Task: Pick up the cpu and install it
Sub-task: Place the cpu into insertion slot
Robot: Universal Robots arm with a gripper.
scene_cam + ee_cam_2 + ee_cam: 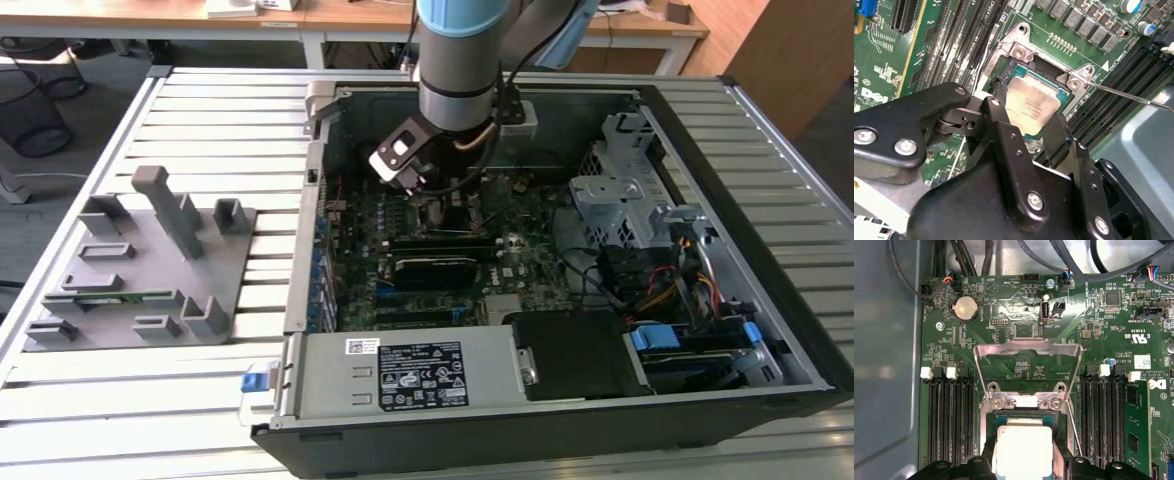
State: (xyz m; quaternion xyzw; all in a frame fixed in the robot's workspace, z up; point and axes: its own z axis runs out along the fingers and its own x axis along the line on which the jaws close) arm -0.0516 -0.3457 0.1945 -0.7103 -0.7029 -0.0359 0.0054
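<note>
Gripper (1028, 119) sits low over socket (1021, 50). Fingers (999, 120) are narrow, pinching cpu (1033, 102) by two edges. The cpu lies in the socket opening (fully seated? cannot tell). Plate (1026, 347) is open and lever (1134, 97) free. Pickup done; release and clamping not yet.

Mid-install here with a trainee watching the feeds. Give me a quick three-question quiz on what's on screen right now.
1. True or false: the socket's metal load plate is shut over the cpu.
2. The tool is nearest: A) the grey fixture on the slatted table, B) the cpu, C) the power supply.
3. Fill in: in the exterior view, the arm reaches down into the open ____.
Key: 1 false, the plate stands swung open. 2 B. 3 computer case.
</note>
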